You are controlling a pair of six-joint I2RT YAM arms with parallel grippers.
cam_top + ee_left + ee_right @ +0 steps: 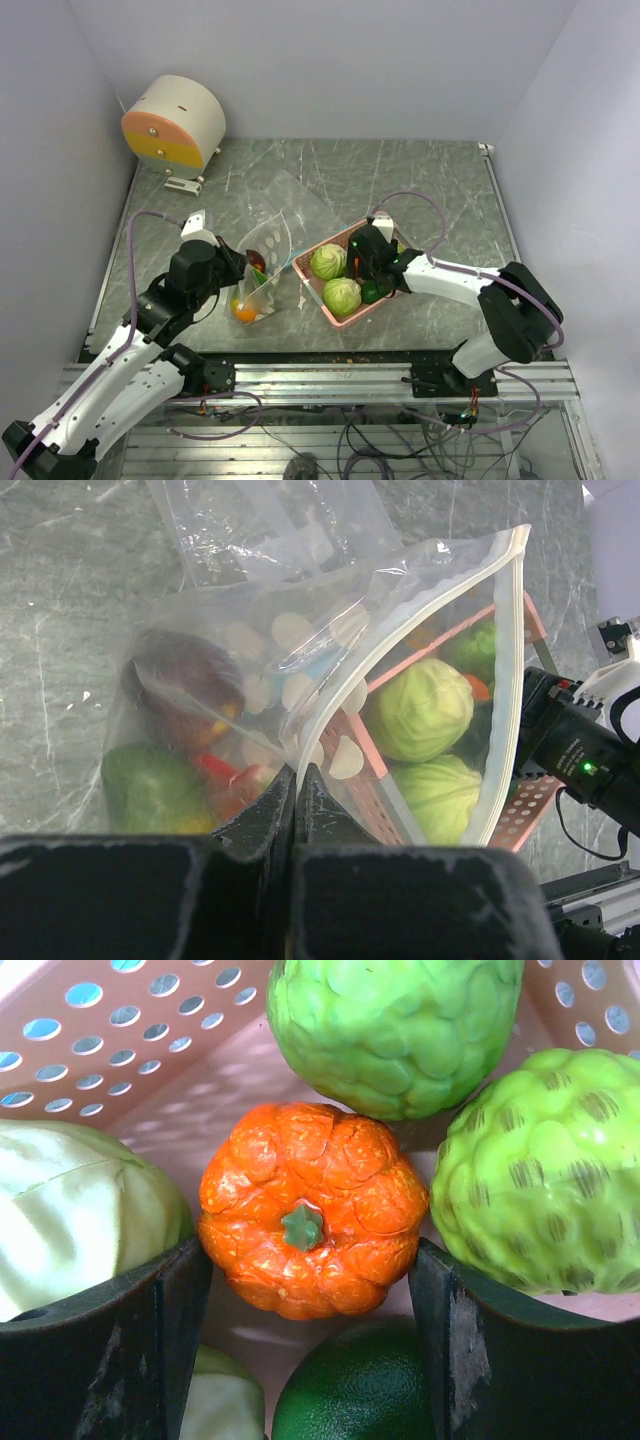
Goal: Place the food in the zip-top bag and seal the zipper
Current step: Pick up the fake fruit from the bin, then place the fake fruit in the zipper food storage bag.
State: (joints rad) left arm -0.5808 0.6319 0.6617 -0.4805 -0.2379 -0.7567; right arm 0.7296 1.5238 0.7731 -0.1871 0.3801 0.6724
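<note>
Top camera first: the left pincer was clamped on the near edge of the zip-top bag. The bag stood on the table, just beside the pink tray at about its 9 o'clock. An orange piece sat low in the bag's near corner. Two pale cabbage balls lay in the tray, with a dark green piece at their 3 o'clock. The right pincer was down in the tray's 1 o'clock end, and I couldn't tell from up there how its jaws stood. A round cream-and-orange drum sat off at the table's 11 o'clock corner.

Left wrist camera: the fingers were pressed flat together, pinching the bag's clear film. The mouth gaped toward 3 o'clock, and the zipper ran down that side, not sealed. Inside were a dark purplish piece, a green piece and a red piece. The tray and cabbage balls showed through the plastic, with the black right arm at 3 o'clock.

Right wrist camera: that pincer was spread wide, one finger at 8 o'clock and the other at 4 o'clock. The orange fruit sat between them on the tray floor. The tips were pressed against its sides. Around it were a cabbage ball at 9 o'clock, a bumpy green ball at 12, a second bumpy ball at 3, and the dark green piece at 6.
</note>
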